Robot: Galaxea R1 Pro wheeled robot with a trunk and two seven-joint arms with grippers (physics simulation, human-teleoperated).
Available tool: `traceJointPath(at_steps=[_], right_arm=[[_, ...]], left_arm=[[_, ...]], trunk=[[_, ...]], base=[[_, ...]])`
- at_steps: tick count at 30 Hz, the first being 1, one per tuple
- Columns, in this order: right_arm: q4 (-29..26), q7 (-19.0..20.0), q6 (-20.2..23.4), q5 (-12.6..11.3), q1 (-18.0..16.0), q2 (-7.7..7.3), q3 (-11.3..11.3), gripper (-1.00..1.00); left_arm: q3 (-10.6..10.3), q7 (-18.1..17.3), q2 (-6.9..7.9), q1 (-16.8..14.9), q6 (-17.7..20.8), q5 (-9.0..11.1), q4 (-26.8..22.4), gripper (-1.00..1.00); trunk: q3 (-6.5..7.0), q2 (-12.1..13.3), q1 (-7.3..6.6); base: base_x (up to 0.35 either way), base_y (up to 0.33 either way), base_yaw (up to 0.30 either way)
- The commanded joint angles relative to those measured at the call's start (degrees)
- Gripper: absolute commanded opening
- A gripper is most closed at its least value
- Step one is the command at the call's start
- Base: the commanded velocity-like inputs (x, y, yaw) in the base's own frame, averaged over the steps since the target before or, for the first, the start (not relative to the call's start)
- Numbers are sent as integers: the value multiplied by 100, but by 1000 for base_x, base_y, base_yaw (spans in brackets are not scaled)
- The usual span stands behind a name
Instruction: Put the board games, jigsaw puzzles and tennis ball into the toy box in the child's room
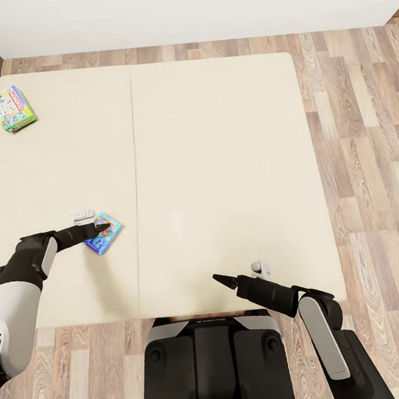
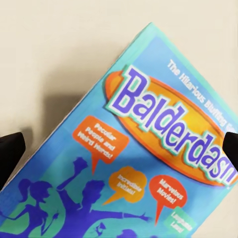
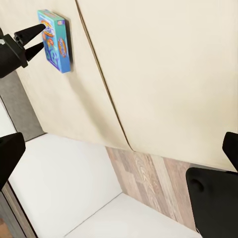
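While your left claw [image 1: 104, 226] hangs open over the blue game [image 1: 107, 236] at 9 o'clock on the bed [image 1: 220, 161], your right claw [image 1: 219, 278] stands open and empty.

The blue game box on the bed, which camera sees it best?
The left wrist view: the blue game box is close enough to read "Balderdash". The head view shows it small, partly under the left claw. The right wrist view shows it far off on the bed.
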Motion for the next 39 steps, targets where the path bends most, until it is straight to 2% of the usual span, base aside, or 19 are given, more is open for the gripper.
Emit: traceJointPath(at_steps=[1,13,24,39], right_arm=[[-2,41,23,38,-2,3,-7,100],[-2,41,23,38,-1,2,-7,100],[-2,41,14,38,5,3,-7,100],[-2,41,14,38,6,3,-7,100]], left_arm=[[30,-47,-5,-2,43,-29,-1,100],[30,-153,-21,-3,54,-32,219,100],[30,-767,-13,-5,70,-37,229,100],[30,-1071,-23,-2,86,-39,236,100]], trunk=[[-5,-8,3],[-5,-8,3],[-5,-8,3],[-5,-8,3]], base=[[0,0,0],[0,0,0],[0,0,0],[0,-68,0]])
